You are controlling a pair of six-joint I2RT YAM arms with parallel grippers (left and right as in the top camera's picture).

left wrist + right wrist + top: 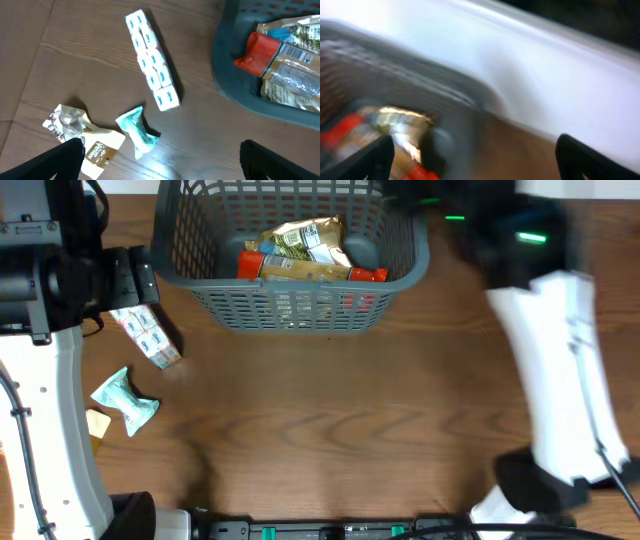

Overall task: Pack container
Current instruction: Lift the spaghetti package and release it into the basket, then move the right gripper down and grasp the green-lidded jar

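The dark grey slotted container (290, 305) stands at the back middle of the table. It holds a foil bag (300, 245) and a red packet (365, 275). My left gripper (162, 165) is open and empty, above the table left of the container (230, 80). Below it lie a long white pack (151, 62), a teal packet (137, 132) and a crumpled wrapper with a tan label (82, 135). My right gripper (475, 160) is open and empty near the container's right wall (395, 75); that view is blurred by motion.
The white pack (148, 337), teal packet (125, 400) and tan label (97, 423) lie at the table's left side beside the left arm's white base. The right arm (560, 360) stretches along the right side. A white wall (545, 65) stands behind the container.
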